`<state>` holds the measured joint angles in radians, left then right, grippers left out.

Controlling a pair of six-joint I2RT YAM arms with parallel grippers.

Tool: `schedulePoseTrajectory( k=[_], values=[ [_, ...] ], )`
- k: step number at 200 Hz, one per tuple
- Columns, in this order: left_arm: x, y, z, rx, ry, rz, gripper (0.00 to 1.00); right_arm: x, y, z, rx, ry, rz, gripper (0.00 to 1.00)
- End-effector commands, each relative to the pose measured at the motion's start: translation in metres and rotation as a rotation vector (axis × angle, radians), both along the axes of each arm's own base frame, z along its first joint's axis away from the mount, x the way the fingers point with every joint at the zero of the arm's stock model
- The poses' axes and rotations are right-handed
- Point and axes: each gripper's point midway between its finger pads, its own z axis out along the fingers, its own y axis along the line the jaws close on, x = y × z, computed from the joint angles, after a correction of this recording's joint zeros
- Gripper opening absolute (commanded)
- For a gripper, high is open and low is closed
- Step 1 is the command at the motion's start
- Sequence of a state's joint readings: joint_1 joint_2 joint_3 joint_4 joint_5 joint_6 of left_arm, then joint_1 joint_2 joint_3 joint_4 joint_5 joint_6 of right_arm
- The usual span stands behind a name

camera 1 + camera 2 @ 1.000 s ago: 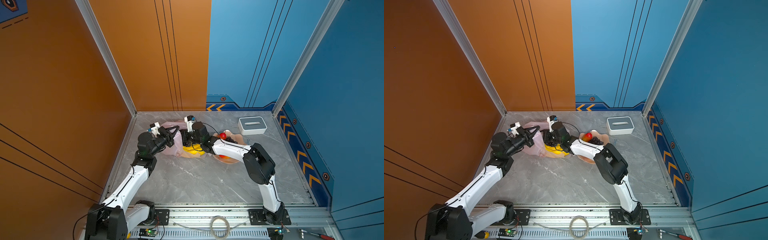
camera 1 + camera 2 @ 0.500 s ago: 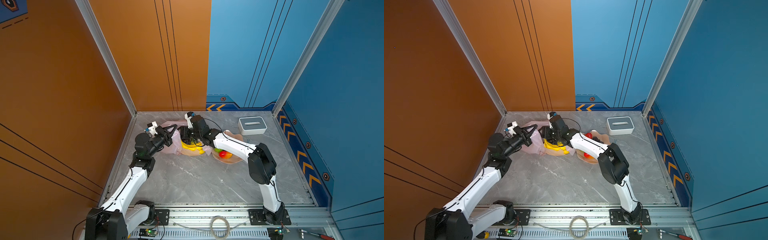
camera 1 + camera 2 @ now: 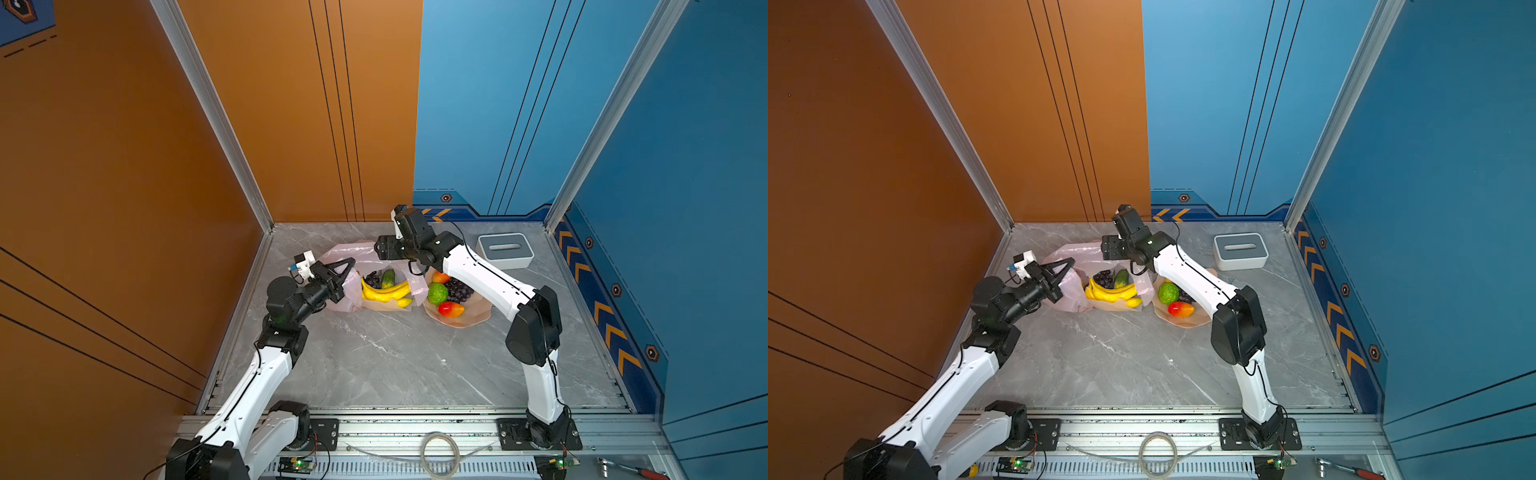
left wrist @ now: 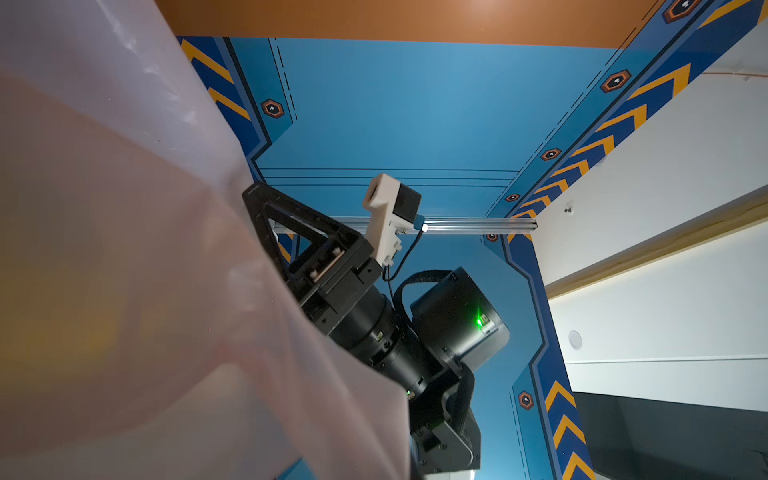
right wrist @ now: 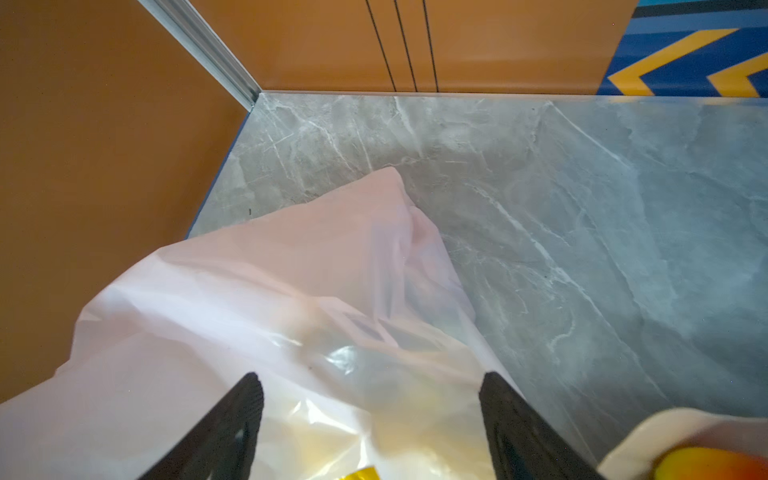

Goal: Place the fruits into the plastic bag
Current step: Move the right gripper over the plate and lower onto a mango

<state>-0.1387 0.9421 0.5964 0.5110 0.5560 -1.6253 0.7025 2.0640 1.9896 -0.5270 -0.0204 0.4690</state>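
Observation:
The pale-pink plastic bag lies at the back left with its mouth open. Inside it lie a yellow banana bunch, dark grapes and a green oblong fruit. My left gripper is shut on the bag's left rim and holds it up; in the left wrist view the bag hides its jaws. My right gripper hovers open and empty over the bag's far side, its fingers spread wide above the film. A green lime, grapes and a red-yellow mango sit in the bowl.
The peach scalloped bowl stands just right of the bag, under the right forearm. A white-and-grey slotted box sits at the back right. An orange wall closes the left, a half-orange, half-blue one the back, a blue wall the right. A rail with a cable coil runs along the front.
My right gripper has opened wide and drawn up and back from the bag, leaving the banana bunch inside. The left gripper stays shut on the rim and has shifted slightly toward the front.

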Motion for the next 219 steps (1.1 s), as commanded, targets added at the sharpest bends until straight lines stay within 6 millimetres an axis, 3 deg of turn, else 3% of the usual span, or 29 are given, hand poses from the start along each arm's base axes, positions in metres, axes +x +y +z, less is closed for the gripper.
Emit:
schedulePoseTrajectory(
  k=[1, 28, 64, 94, 122, 142, 153, 183, 219],
  values=[
    [-0.014, -0.009, 0.004, 0.048, -0.026, -0.058, 0.00, -0.021, -0.006, 0.047, 0.019, -0.045, 0.057, 0.81],
    [-0.023, -0.012, 0.005, 0.079, -0.035, -0.083, 0.00, -0.045, -0.021, 0.074, 0.014, -0.048, 0.093, 0.81],
    [-0.030, -0.018, 0.008, 0.084, -0.046, -0.112, 0.00, -0.080, -0.061, 0.082, -0.108, -0.004, 0.078, 0.85],
    [-0.032, -0.019, 0.012, 0.087, -0.052, -0.113, 0.00, -0.116, -0.089, 0.050, -0.235, 0.102, 0.104, 0.92],
    [-0.032, -0.021, 0.014, 0.087, -0.055, -0.113, 0.00, -0.133, -0.115, 0.015, -0.339, 0.148, 0.077, 0.93],
    [-0.033, -0.022, 0.016, 0.087, -0.057, -0.118, 0.00, -0.135, -0.139, 0.006, -0.357, 0.152, 0.013, 0.93],
    [-0.034, -0.023, 0.017, 0.091, -0.059, -0.120, 0.00, -0.125, -0.164, 0.000, -0.336, 0.173, -0.067, 0.94],
    [-0.034, -0.023, 0.016, 0.101, -0.054, -0.117, 0.00, -0.113, -0.203, -0.021, -0.191, 0.260, -0.194, 0.94],
    [-0.033, -0.024, 0.015, 0.104, -0.051, -0.118, 0.00, -0.111, -0.214, -0.058, -0.157, 0.374, -0.155, 0.94]
  ],
)
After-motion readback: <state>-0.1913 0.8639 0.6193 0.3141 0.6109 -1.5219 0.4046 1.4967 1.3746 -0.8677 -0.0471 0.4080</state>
